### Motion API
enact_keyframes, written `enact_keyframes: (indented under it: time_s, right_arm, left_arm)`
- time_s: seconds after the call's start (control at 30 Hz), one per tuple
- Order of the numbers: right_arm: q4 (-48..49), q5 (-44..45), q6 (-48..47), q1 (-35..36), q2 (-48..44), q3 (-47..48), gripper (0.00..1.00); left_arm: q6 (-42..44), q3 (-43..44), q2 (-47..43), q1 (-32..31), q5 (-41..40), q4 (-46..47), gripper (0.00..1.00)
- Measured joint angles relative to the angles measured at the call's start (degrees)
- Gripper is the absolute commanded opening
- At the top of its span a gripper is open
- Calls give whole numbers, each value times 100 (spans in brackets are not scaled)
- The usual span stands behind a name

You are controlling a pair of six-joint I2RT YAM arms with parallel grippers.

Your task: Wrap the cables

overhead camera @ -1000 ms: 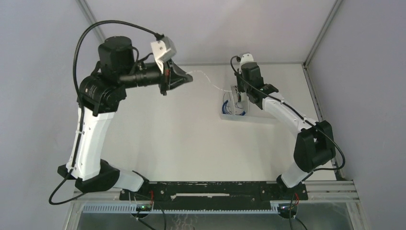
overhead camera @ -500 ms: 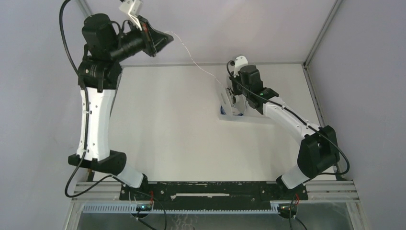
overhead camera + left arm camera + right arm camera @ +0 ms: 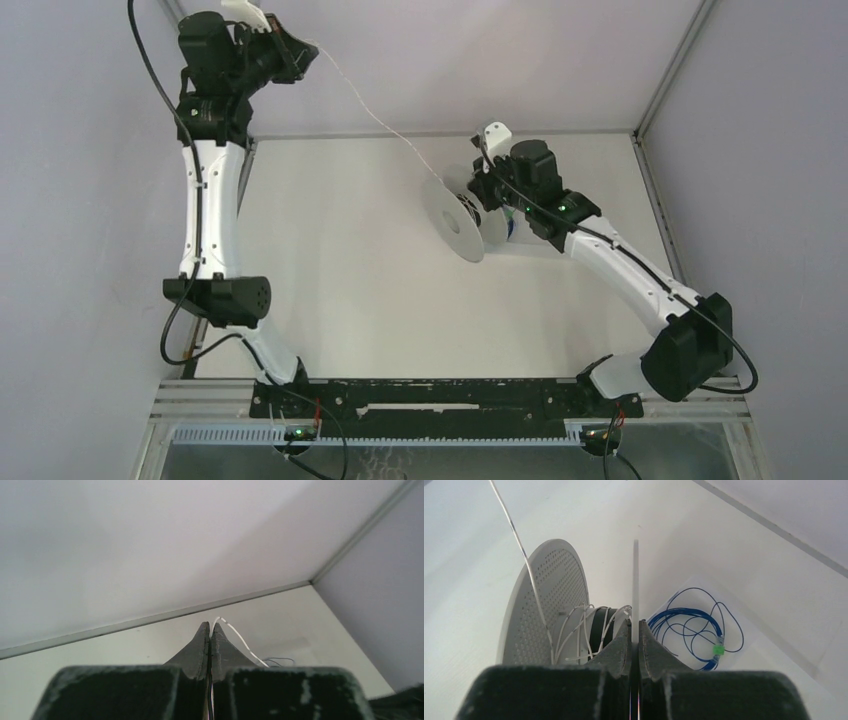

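Top external view: the round white perforated plastic spool stands on edge, held by the right gripper, whose fingers are pinched on the thin flange on its own side. The thin, pale, hair-like cable runs from loose turns on the spool's hub in one slanting line up and left to the left gripper, well apart from the spool, its fingers pressed together on the strand. Winding, I judge, turns on that line's angle to the hub. Since a second ago the left arm has swung farther from the spool, drawing out more strand, and the spool has been lifted and tipped up. A loose blue wire coil lies just beside the spool.
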Motion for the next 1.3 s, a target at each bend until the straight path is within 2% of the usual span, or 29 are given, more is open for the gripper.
enact_keyframes:
  time_s: [0.2,0.57,0.8,1.0,1.3]
  right_arm:
    - [-286,-629,-4,-142,-308,-2,0]
    - [-446,-1773,579,-1126,-678,144,0]
    - [-544,-2155,1134,-1521,-678,638,0]
    - [-573,-2312,1797,-1742,-520,1259,0]
    - [-590,-2243,2870,-2050,42,1799,0]
  left_arm:
    - [249,-90,372,293,-647,120,0]
    - [1121,-2159,396,398,-1480,496,0]
    - [1558,-2955,393,393,-1624,669,1]
    - [2009,-3864,385,212,-1663,767,0]
    - [2586,-5128,-109,-549,-1884,946,0]
